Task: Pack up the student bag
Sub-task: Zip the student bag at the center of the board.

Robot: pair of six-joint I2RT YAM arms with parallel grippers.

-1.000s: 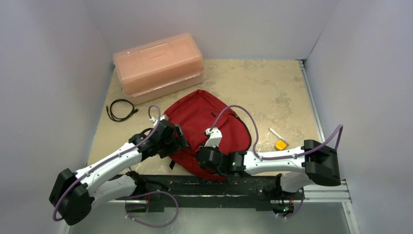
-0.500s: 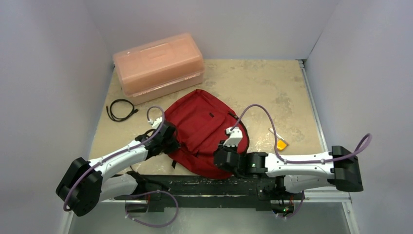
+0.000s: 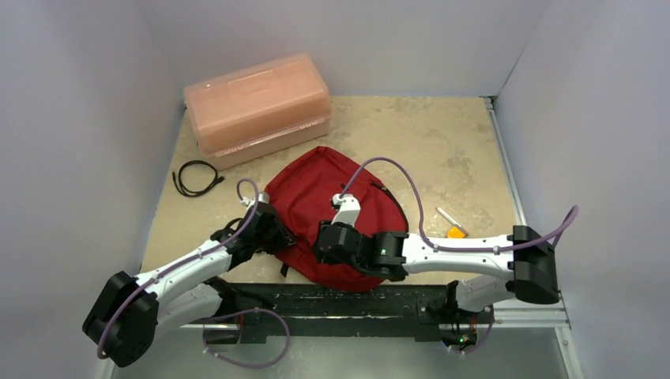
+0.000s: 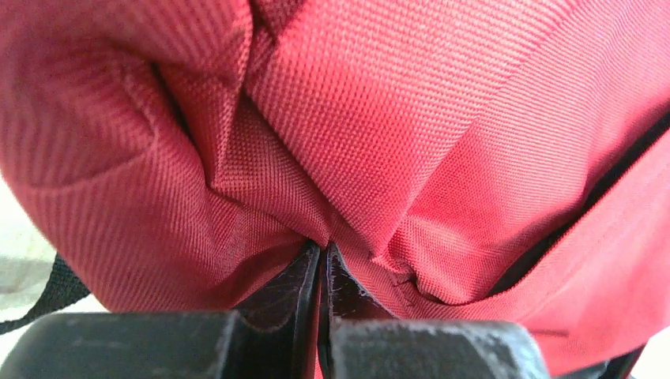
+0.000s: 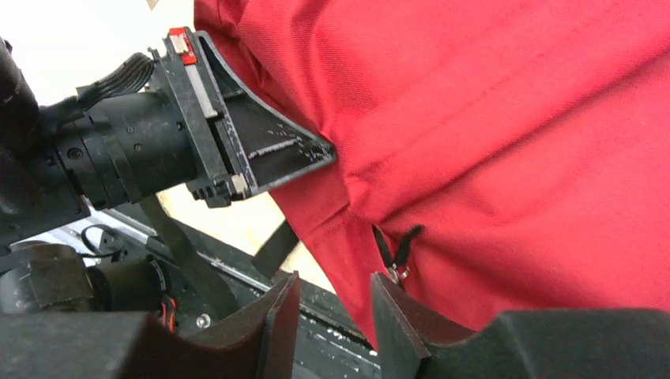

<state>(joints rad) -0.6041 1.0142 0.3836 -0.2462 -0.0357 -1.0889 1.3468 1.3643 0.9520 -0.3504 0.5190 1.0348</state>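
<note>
The student bag (image 3: 316,193), dark red with black zippers, lies flat in the middle of the table. My left gripper (image 3: 286,237) is at its left edge, shut on a pinched fold of the red fabric (image 4: 322,246). My right gripper (image 3: 320,249) hovers over the bag's near left part, open with nothing between its fingers (image 5: 336,306). A small black zipper pull (image 5: 399,254) hangs just beyond its right finger (image 5: 393,316). In the right wrist view the left gripper (image 5: 324,154) presses its tips into the bag (image 5: 506,118).
A translucent orange-pink plastic box (image 3: 257,106) stands shut at the back left. A coiled black cable (image 3: 196,178) lies left of the bag. A white pen (image 3: 448,216) and a small yellow-orange item (image 3: 456,233) lie to the right. The black base rail (image 3: 340,300) runs along the near edge.
My left gripper has shut on the bag's left edge. My right gripper swung right, came back left over the bag's near part, and opened. The bag shifted slightly.
</note>
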